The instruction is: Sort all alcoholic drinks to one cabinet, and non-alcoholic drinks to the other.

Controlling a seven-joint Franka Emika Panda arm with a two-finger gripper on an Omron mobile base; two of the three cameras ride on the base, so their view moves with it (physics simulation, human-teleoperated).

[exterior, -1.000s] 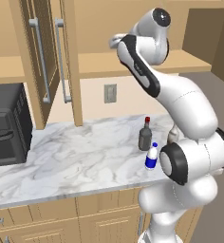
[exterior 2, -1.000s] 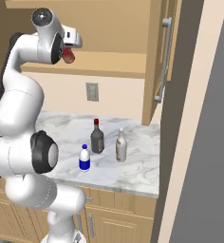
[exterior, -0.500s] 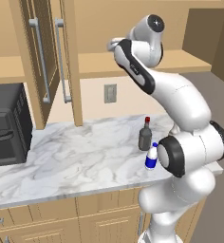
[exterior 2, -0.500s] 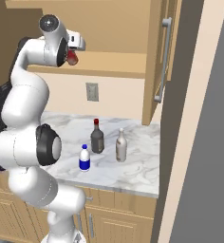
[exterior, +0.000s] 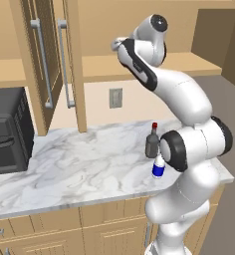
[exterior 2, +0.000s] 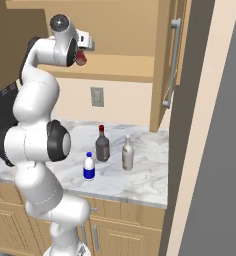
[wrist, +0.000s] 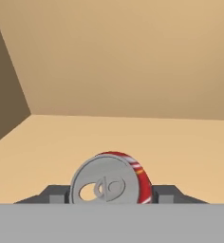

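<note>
Compared with a second earlier, the arm was swung further toward the open wall cabinet [exterior 2: 140, 60], and the end effector [exterior 2: 81, 54] with the red soda can [exterior 2: 81, 57] was carried closer to the cabinet shelf [exterior: 199, 62]. In the hand view the end effector [wrist: 109, 193] was seen closed on the red soda can [wrist: 111, 179], its silver top with pull-tab facing the camera, a dark fingertip [wrist: 167, 194] pressed at each side. Smooth tan shelf surface [wrist: 180, 142] and back wall were seen ahead, a darker side wall to the left, with open room all round the can.

On the marbled grey-white worktop [exterior 2: 140, 175] the dark grey red-capped bottle [exterior 2: 102, 145] and the slim pale beige bottle [exterior 2: 128, 154] were left standing near each other, the white blue-labelled bottle [exterior 2: 89, 167] just in front, toward the front edge. In the left base view the white blue-labelled bottle [exterior: 158, 168] was partly hidden by the arm. A tall cabinet door [exterior 2: 171, 65] with silver bar handle [exterior 2: 172, 62] was swung open at the right. A black microwave [exterior: 7, 132] was set at the worktop's left end.
</note>
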